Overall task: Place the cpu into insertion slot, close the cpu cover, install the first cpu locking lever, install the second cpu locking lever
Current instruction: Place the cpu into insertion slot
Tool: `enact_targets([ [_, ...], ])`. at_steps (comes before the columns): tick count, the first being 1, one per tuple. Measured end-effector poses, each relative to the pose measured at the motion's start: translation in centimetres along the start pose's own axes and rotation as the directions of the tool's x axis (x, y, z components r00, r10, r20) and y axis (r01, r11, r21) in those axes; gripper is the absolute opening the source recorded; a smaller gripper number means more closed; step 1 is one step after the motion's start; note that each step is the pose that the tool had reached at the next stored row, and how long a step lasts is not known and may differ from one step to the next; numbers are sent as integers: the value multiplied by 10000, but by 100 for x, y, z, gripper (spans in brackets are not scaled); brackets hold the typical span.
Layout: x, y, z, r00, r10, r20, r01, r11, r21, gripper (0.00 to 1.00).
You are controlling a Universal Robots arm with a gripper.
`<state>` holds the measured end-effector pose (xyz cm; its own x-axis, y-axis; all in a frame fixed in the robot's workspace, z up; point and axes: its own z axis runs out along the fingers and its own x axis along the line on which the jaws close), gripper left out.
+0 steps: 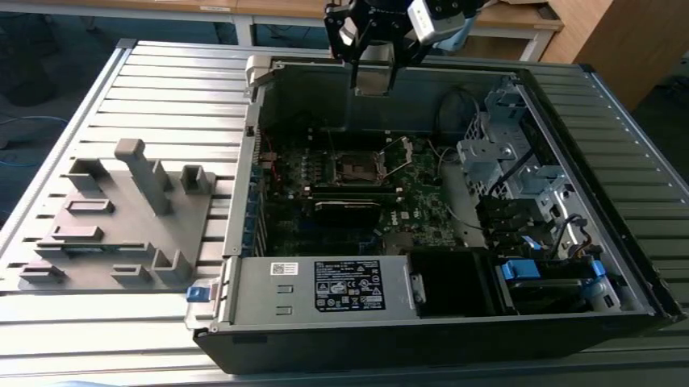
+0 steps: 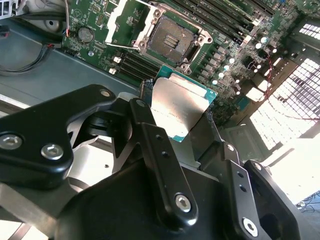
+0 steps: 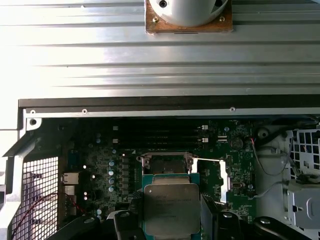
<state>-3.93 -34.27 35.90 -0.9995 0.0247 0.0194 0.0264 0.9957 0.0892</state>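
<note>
Ribbed silver metal makes up the counter (image 1: 161, 89), which carries an open black desktop computer case (image 1: 431, 343) lying on its side. A flat grey moulded fixture plate (image 1: 108, 234) sits just beside the case on the exterior view's left. Inside the case lies the green motherboard (image 1: 420, 210).

The black gripper (image 2: 177, 120) hangs above the far wall of the case. Its fingers (image 2: 150, 135) are pinching the cpu (image 3: 171, 207), a flat square chip with a dull silver-grey metal top and a green edge, by two opposite sides. In both wrist views the chip is carried in the air, clear of the board and not yet over its seat.

The insertion slot (image 2: 172, 40), a small dark square socket with a silvery rim, lies bare on the motherboard with nothing in it. The cpu cover (image 1: 401, 157), a shiny metal frame plate, stands flipped up and open at the socket's side on the exterior view's right.

By my reading the work is in its first step: the chip is picked up and being brought toward the socket. None of the four steps is done. The chip is unseated and the cover is unclosed. With the cover up, neither locking lever can be latched, though I cannot make out both levers clearly.
</note>
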Motion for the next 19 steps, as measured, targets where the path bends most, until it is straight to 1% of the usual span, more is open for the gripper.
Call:
enact_targets([
  [19, -1, -2, 29, 10000, 0, 1, 0, 10000, -3, 54],
])
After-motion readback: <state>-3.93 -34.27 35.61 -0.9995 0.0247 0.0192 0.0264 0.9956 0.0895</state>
